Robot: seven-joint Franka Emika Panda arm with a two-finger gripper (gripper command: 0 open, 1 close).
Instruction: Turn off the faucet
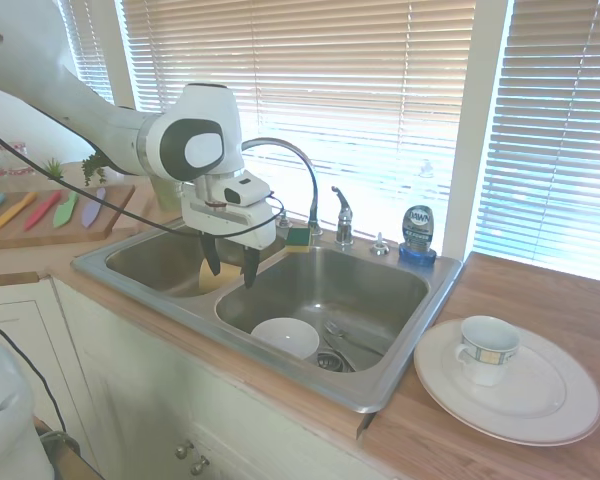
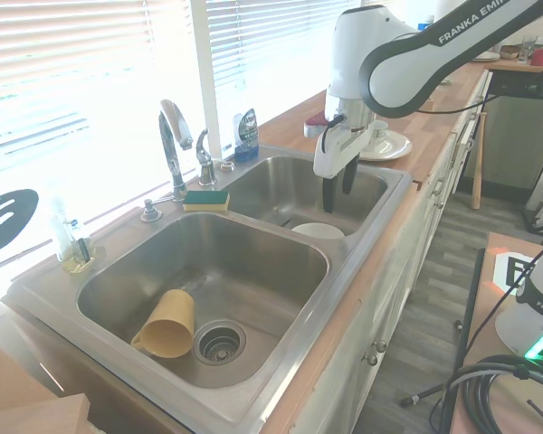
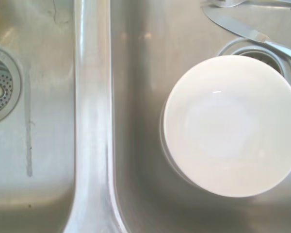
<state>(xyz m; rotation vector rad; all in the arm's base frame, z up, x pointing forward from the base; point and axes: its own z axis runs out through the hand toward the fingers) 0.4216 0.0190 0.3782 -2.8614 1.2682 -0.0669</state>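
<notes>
The faucet (image 1: 300,160) is a chrome tap with a thin arched spout on the sink's back rim, and its short lever handle (image 1: 342,212) stands on a post beside it. From the other side, the spout (image 2: 171,149) and handle (image 2: 204,159) show against the window. My gripper (image 1: 230,268) (image 2: 338,195) hangs open and empty above the divider (image 3: 93,116) between the two basins, toward the front of the sink and well short of the handle. I cannot make out any stream of water.
A white bowl (image 1: 285,337) (image 3: 233,126) and cutlery (image 3: 252,34) lie in one basin, and a yellow cup (image 2: 167,324) lies in the other. A sponge (image 2: 205,200), small chrome cap (image 1: 379,243) and soap bottle (image 1: 417,232) sit on the back rim. A mug (image 1: 487,348) on a plate (image 1: 540,405) stands on the counter.
</notes>
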